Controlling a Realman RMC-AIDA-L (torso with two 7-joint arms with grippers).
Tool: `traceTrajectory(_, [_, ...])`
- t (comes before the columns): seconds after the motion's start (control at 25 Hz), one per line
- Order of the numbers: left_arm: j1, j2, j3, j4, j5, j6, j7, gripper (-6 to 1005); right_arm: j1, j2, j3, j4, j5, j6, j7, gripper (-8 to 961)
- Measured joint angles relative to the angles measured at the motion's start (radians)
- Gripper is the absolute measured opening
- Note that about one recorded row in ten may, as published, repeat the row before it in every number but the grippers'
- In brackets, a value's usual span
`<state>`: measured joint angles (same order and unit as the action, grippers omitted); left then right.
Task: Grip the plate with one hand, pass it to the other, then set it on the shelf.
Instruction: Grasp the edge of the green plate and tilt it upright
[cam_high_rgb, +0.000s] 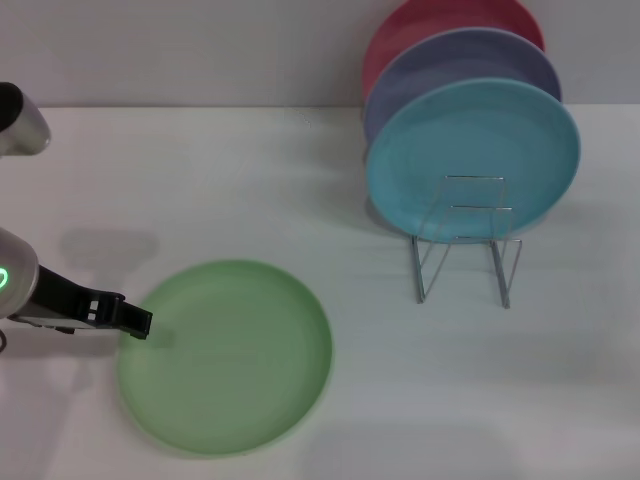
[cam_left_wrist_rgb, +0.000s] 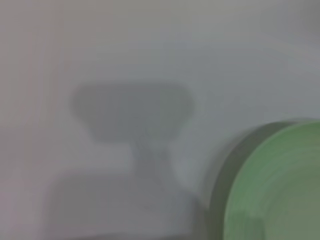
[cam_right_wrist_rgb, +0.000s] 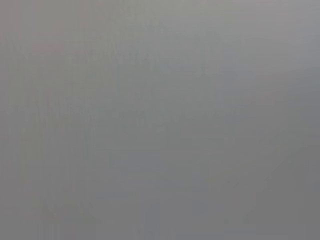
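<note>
The light-green plate (cam_high_rgb: 227, 356) lies flat on the white table at the front left. It also shows in the left wrist view (cam_left_wrist_rgb: 280, 190), at the edge of the picture. My left gripper (cam_high_rgb: 138, 324) on its silver-white forearm reaches in from the left and sits at the plate's left rim. The silver wire shelf (cam_high_rgb: 466, 240) stands at the right. My right gripper is out of view; the right wrist view shows only plain grey.
Three plates stand upright in the shelf: a turquoise-blue plate (cam_high_rgb: 472, 160) in front, a lavender plate (cam_high_rgb: 450, 65) behind it, a red plate (cam_high_rgb: 430, 25) at the back. The shelf's front slots hold nothing. A white table (cam_high_rgb: 400, 400) surrounds them.
</note>
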<state>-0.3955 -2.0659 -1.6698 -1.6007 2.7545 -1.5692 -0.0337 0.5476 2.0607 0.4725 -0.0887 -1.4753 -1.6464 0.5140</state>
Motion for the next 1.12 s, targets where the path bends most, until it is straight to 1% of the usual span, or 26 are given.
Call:
traceTrajectory(0.16, [-0.013, -0.002, 0.021, 0.041, 0.009, 0.024, -0.025, 822, 0.000, -0.010, 0.000, 0.000, 0.001, -0.002, 0.006, 656])
traceTrajectory(0.44, [-0.023, -0.002, 0.043, 0.076, 0.010, 0.041, -0.040, 809, -0.004, -0.018, 0.000, 0.000, 0.001, -0.004, 0.008, 656])
traceTrajectory(0.76, [-0.040, -0.002, 0.066, 0.123, 0.010, 0.062, -0.048, 793, -0.006, -0.019, -0.002, 0.000, 0.001, -0.006, 0.009, 656])
traceTrajectory(1.12, [-0.049, 0.000, 0.067, 0.165, 0.011, 0.087, -0.047, 776, -0.008, -0.019, -0.004, 0.000, 0.001, -0.006, 0.010, 656])
